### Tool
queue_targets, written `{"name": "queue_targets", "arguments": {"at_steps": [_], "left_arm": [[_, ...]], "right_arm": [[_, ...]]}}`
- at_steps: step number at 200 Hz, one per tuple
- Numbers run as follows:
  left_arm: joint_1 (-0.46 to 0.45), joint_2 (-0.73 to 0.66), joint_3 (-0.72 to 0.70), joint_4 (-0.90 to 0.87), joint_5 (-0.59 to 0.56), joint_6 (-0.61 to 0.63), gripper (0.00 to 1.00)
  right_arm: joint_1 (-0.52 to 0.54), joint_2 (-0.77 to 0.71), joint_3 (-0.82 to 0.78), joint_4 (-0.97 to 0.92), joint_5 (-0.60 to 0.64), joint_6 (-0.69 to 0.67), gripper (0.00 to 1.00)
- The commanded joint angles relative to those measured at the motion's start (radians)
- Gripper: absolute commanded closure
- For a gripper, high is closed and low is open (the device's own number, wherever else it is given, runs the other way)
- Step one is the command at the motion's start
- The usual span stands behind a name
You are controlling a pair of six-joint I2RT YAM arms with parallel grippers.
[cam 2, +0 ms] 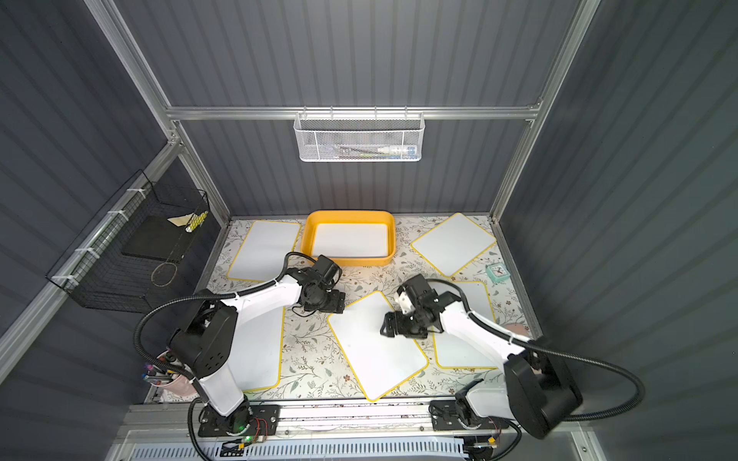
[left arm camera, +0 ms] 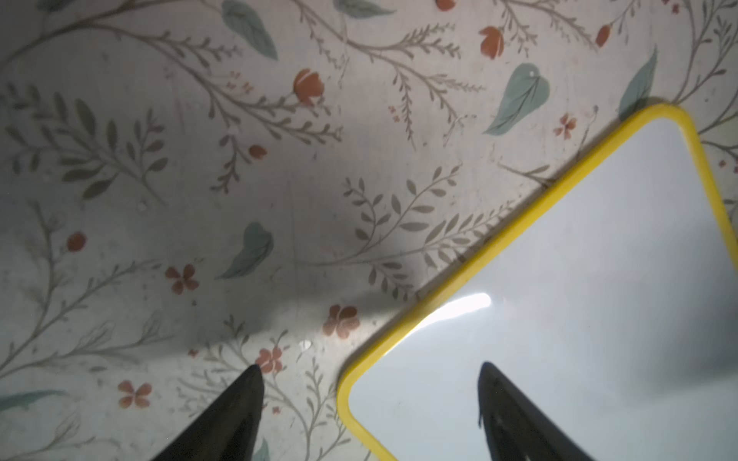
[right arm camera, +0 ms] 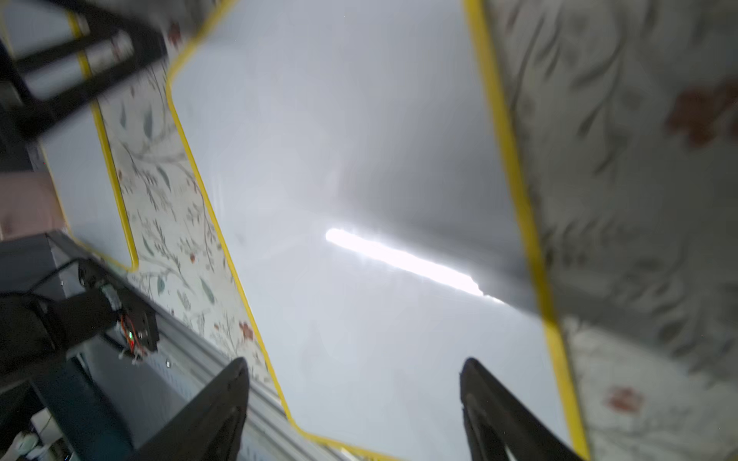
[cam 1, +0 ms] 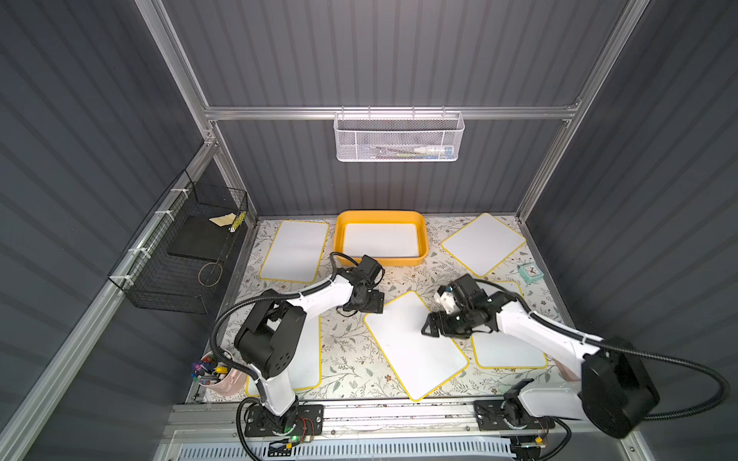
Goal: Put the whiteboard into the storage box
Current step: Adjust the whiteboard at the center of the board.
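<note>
While left gripper [left arm camera: 369, 369] and right gripper [right arm camera: 354, 361] gape empty over the whiteboard [cam 1: 399, 351], flat on the near side of the storage box [cam 1: 381, 214], jaws may skid off its thin rim; board slides

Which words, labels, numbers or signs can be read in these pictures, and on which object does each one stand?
No text can be read anywhere in these views.
On the small clock: dial marks, too small to read.
On the tube in the white mesh basket: a label, too small to read.
On the centre whiteboard: nothing, it is blank, like the other boards.
</note>
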Motion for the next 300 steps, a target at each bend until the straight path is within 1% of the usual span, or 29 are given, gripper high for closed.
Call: {"name": "queue_targets", "arguments": {"at_steps": [1,28,32,51,92,115,119,131,157,159,163,204,256,277,300], "left_arm": [[0.013,0.033,0.034,-0.001,0.000,0.053,0.15],[0.030,0.056,0.040,0.024,0.034,0.072,0.15],[0.032,0.062,0.042,0.029,0.044,0.075,0.15],[0.034,0.079,0.051,0.042,0.085,0.095,0.16],[0.034,0.098,0.055,0.050,0.122,0.134,0.15],[0.034,0.098,0.053,0.052,0.141,0.139,0.15],[0.035,0.099,0.050,0.053,0.143,0.139,0.15],[0.035,0.097,0.042,0.055,0.147,0.139,0.15],[0.037,0.086,0.011,0.059,0.158,0.129,0.15],[0.037,0.084,0.008,0.060,0.157,0.129,0.15],[0.037,0.080,0.000,0.062,0.154,0.125,0.15],[0.050,0.055,-0.076,0.079,0.165,0.093,0.15],[0.050,-0.016,-0.143,0.060,0.138,0.073,0.15],[0.050,-0.046,-0.167,0.048,0.119,0.063,0.15],[0.050,-0.064,-0.189,0.050,0.112,0.049,0.15]], "right_arm": [[0.055,-0.061,-0.069,-0.133,-0.047,0.148,0.17],[0.075,-0.105,-0.124,-0.181,-0.061,0.205,0.17],[0.075,-0.140,-0.132,-0.191,-0.060,0.211,0.17],[0.078,-0.182,-0.151,-0.219,-0.046,0.235,0.16],[0.085,-0.167,-0.179,-0.186,-0.032,0.267,0.16],[0.086,-0.119,-0.169,-0.127,-0.005,0.266,0.16],[0.085,-0.083,-0.164,-0.120,0.001,0.264,0.16],[0.085,-0.045,-0.146,-0.096,0.030,0.259,0.16],[0.085,0.008,-0.123,-0.029,0.069,0.252,0.16],[0.085,0.013,-0.121,-0.025,0.098,0.250,0.16],[0.085,0.022,-0.114,-0.016,0.113,0.247,0.16],[0.074,0.146,-0.020,0.020,0.199,0.169,0.15],[0.050,0.286,0.051,0.154,0.183,0.144,0.15],[0.015,0.329,0.090,0.186,0.159,0.129,0.15],[-0.021,0.343,0.120,0.224,0.137,0.121,0.15]]}}
